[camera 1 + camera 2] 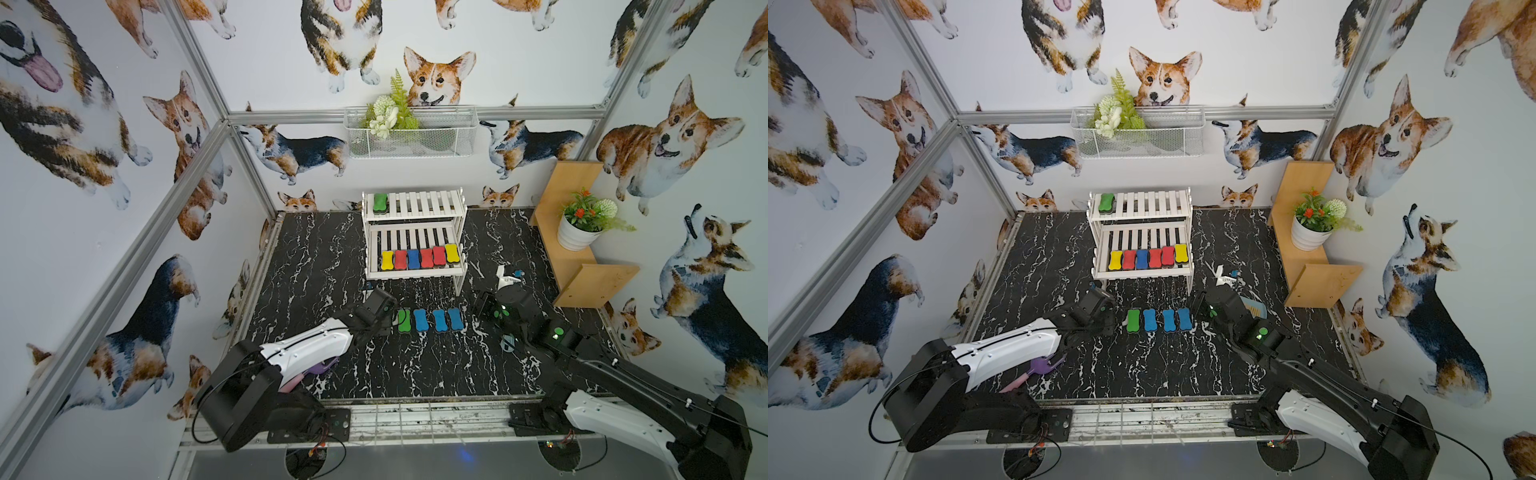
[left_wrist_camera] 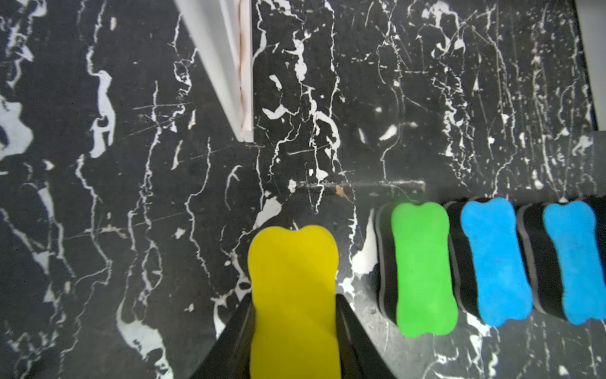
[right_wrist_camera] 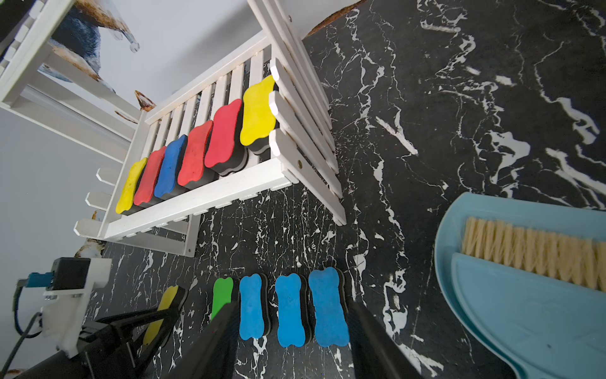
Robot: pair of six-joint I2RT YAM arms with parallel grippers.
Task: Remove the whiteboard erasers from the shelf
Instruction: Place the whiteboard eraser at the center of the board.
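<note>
The white shelf [image 1: 413,274] [image 3: 210,193] stands at the back of the table. Its lower tier holds a row of several whiteboard erasers [image 1: 413,258] [image 3: 193,157] in yellow, red and blue. One green eraser [image 1: 380,203] lies on the upper tier. A green eraser [image 1: 404,321] [image 2: 423,269] and three blue ones [image 1: 439,321] [image 3: 290,311] lie in a row on the table in front of the shelf. My left gripper [image 2: 294,298] is shut on a yellow eraser [image 2: 293,262] just left of that row. My right gripper [image 3: 292,306] hangs open just right of the blue ones.
A light-blue dustpan with brush [image 3: 524,295] [image 1: 1254,309] lies right of the row. A tan wooden stand [image 1: 582,270] with a potted plant [image 1: 577,237] stands at the right wall. A wire basket [image 1: 411,141] hangs on the back wall. A purple-pink tool [image 1: 1038,370] lies under my left arm.
</note>
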